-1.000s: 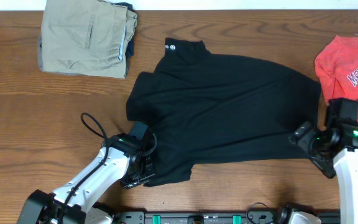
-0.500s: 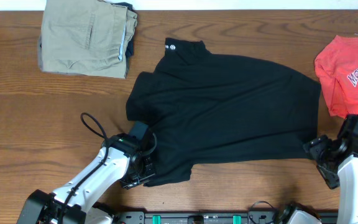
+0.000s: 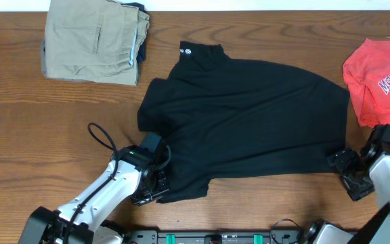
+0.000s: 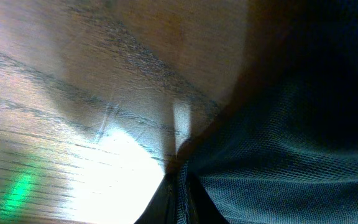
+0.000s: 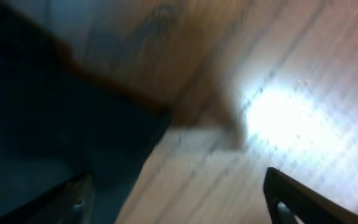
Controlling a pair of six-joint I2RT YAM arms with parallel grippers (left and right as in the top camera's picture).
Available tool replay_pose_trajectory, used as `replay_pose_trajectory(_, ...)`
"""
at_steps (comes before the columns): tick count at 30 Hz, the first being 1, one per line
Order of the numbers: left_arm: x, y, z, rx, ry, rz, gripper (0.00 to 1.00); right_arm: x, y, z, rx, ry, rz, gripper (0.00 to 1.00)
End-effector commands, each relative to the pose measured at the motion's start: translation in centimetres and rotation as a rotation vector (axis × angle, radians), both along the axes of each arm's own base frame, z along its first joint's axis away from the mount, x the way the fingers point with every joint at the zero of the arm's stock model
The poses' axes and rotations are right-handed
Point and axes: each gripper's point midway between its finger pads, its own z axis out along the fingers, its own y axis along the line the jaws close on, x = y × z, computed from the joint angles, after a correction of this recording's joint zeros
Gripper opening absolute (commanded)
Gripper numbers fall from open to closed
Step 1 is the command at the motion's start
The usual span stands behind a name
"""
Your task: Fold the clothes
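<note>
The clothes, one black short-sleeved shirt (image 3: 249, 115), lie spread across the middle of the wooden table, collar toward the left. My left gripper (image 3: 156, 190) is shut on the shirt's front-left corner. The left wrist view shows the dark mesh fabric (image 4: 291, 155) pinched between the left gripper's (image 4: 180, 199) jaws. My right gripper (image 3: 347, 173) stands open at the shirt's front-right corner. In the right wrist view its fingers (image 5: 291, 196) are wide apart. One finger is over the shirt's edge (image 5: 55, 124), and the other is over bare wood.
Folded tan trousers (image 3: 93, 41) lie at the back left. A red T-shirt (image 3: 381, 74) with white lettering lies at the right edge, close behind my right arm. A black cable loop (image 3: 103, 139) sticks out beside my left arm.
My right arm has come down at the shirt's front-right corner. The left arm and the shirt have stayed put.
</note>
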Motion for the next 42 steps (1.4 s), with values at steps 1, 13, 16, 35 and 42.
replay_pose_trajectory(1, -0.1, 0.4, -0.4, 0.022, -0.005, -0.006, 0.06, -0.8, -0.5, -1.0, 0.021, 0.036, -0.015, 0.82)
replay_pose_trajectory(13, 0.0, 0.5, -0.4, 0.025, -0.007, -0.006, 0.06, 0.0, -1.7, -1.3, -0.015, 0.006, -0.027, 0.84)
replay_pose_trajectory(16, 0.0, 0.5, -0.4, 0.025, -0.006, -0.006, 0.06, 0.4, -1.8, -1.3, -0.021, -0.009, -0.028, 0.84)
replay_pose_trajectory(35, 0.2, 0.4, -0.4, 0.024, -0.018, -0.006, 0.06, -0.2, -0.7, -2.7, 0.012, -0.024, -0.023, 0.55)
replay_pose_trajectory(42, 0.2, 0.4, -0.4, 0.024, -0.016, -0.006, 0.06, -0.1, 0.3, -2.9, 0.060, -0.038, -0.021, 0.50)
